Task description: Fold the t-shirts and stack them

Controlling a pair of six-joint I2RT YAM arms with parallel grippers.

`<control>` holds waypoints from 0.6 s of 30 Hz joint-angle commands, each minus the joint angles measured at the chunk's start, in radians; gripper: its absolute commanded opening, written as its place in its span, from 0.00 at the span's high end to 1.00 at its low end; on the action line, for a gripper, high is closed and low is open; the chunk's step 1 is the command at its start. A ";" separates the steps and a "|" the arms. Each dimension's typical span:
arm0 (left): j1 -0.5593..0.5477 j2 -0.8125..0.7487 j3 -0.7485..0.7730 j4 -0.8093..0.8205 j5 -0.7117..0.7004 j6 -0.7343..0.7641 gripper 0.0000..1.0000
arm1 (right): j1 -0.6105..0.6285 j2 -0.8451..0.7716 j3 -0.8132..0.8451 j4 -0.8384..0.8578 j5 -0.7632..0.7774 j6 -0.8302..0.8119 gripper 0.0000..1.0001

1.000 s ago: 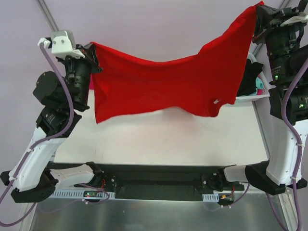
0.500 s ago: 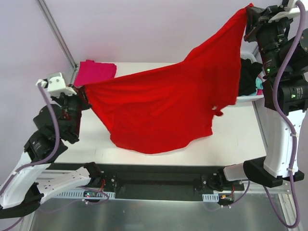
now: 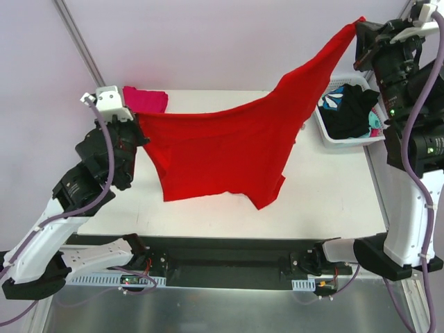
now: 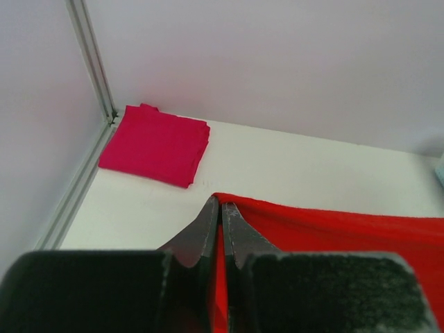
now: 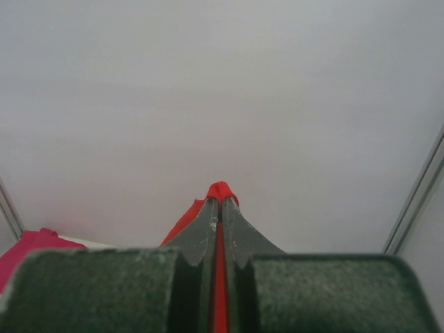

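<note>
Top external: left end effector [image 3: 138, 121], right end effector [image 3: 358, 29] both pinch red t-shirt [image 3: 222, 149].

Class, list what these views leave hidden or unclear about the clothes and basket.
- Top view: the red t-shirt hides the table beneath it.
- Top view: the left wrist camera covers the pink t-shirt's edge.
- Top view: in the basket, the black garment hides most of the patterned one.
- Right wrist view: the right claw blocks all but a tuft of red.
</note>
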 commanded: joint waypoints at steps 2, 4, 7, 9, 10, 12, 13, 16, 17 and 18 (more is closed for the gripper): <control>-0.017 -0.002 0.046 -0.006 0.043 -0.050 1.00 | 0.000 -0.165 -0.077 0.030 -0.021 0.037 0.99; -0.039 -0.025 0.030 -0.015 0.049 -0.074 1.00 | 0.000 -0.216 -0.159 0.024 -0.024 0.054 0.99; -0.045 -0.094 -0.017 -0.017 0.093 -0.111 1.00 | 0.000 -0.331 -0.258 0.010 -0.027 0.077 0.99; -0.047 -0.152 -0.042 -0.017 0.144 -0.121 1.00 | 0.000 -0.383 -0.277 -0.015 -0.027 0.093 0.99; -0.047 -0.164 -0.040 -0.018 0.150 -0.127 1.00 | 0.000 -0.390 -0.250 -0.034 -0.027 0.099 0.99; -0.045 -0.191 -0.016 -0.033 0.196 -0.133 1.00 | -0.001 -0.393 -0.201 -0.097 -0.027 0.105 0.99; -0.047 -0.195 -0.003 -0.055 0.206 -0.147 1.00 | 0.000 -0.385 -0.149 -0.116 -0.058 0.111 0.99; -0.047 -0.192 0.055 -0.067 0.244 -0.144 1.00 | 0.000 -0.346 -0.072 -0.154 -0.058 0.110 0.99; -0.047 -0.179 0.072 -0.067 0.247 -0.138 1.00 | 0.000 -0.330 -0.008 -0.173 -0.056 0.105 0.99; -0.045 -0.165 0.107 -0.067 0.247 -0.127 1.00 | 0.000 -0.312 0.019 -0.180 -0.055 0.105 0.99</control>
